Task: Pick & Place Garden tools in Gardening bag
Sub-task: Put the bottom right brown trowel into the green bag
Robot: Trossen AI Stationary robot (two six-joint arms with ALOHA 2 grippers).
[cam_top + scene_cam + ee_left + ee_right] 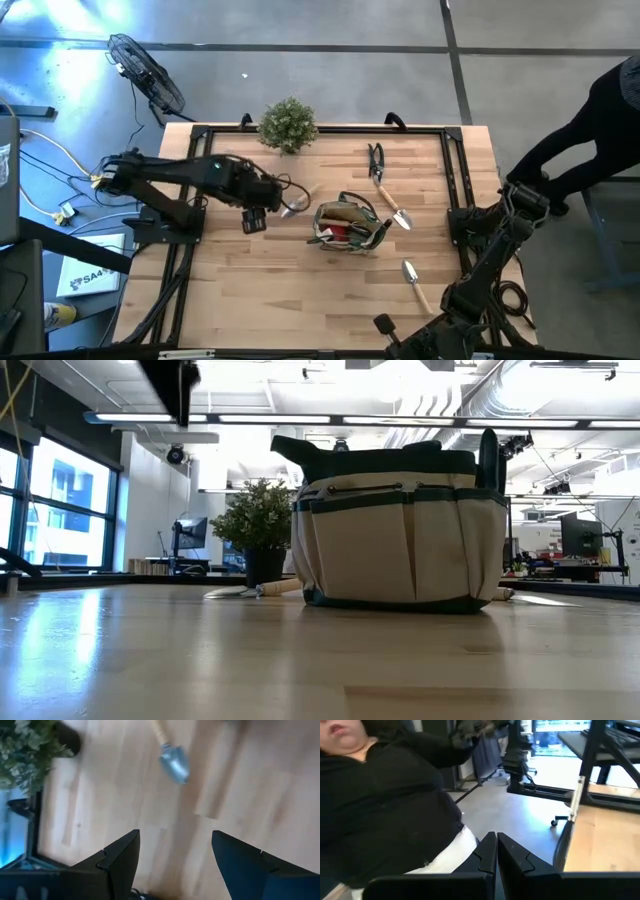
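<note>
The tan and olive gardening bag stands upright at the table's middle, also in the low view. It holds a red piece and a dark handle that sticks up from it. A wooden-handled trowel lies just left of the bag; its blade shows in the left wrist view. My left gripper is open and empty above the table, just left of that trowel. My right gripper is shut and empty out past the table's front edge, toward the right.
Dark snips lie at the far side, a second trowel right of the bag, a third near the front right. A potted plant stands at the far edge. A person in black stands right of the table.
</note>
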